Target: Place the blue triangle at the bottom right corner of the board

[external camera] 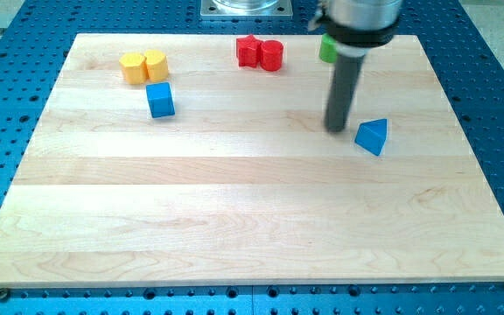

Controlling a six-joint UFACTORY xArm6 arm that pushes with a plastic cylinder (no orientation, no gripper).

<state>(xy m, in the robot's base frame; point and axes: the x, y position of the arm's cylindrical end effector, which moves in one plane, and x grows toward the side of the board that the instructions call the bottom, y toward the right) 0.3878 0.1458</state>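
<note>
The blue triangle (372, 136) lies on the wooden board (252, 219) at the view's right, a little above the middle. My tip (337, 129) stands on the board just left of the blue triangle, a small gap apart. The dark rod rises from it toward the view's top.
A blue cube (160, 100) sits at the upper left. Two yellow blocks (143, 66) touch each other above it. Two red blocks (260, 52) touch at the top middle. A green block (326, 48) is partly hidden behind the rod. A blue perforated table surrounds the board.
</note>
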